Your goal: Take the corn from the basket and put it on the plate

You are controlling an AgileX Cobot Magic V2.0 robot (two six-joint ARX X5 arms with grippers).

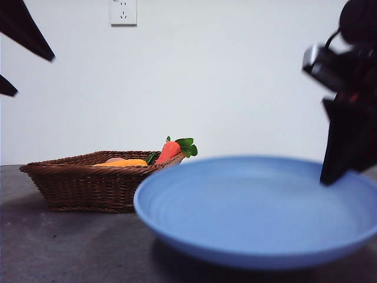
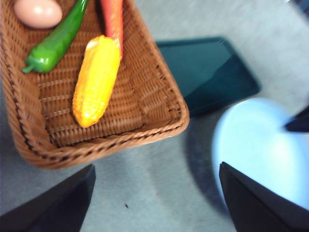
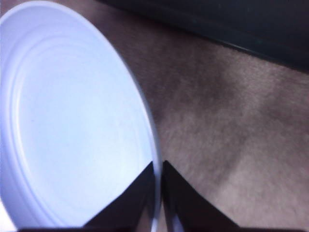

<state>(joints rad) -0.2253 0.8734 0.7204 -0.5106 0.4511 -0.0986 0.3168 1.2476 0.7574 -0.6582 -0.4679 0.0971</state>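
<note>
Your corn [image 2: 96, 81] lies in the basket [image 2: 159, 104] beside a green pepper [image 2: 55, 41] and a carrot [image 2: 113, 21], your left end effector [image 2: 157, 200] hangs above with jaws wide apart, and your right end effector [image 3: 158, 193] is clamped on the plate [image 3: 72, 121] rim above the counter [image 3: 217, 130].

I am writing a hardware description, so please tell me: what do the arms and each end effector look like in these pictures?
Both are black. The left end effector shows two broad, flat, wedge-shaped jaws. The right end effector has the same dark tapered jaws; in the front view its arm carries a grey boxy module, a thin black cable and a small red detail.
</note>
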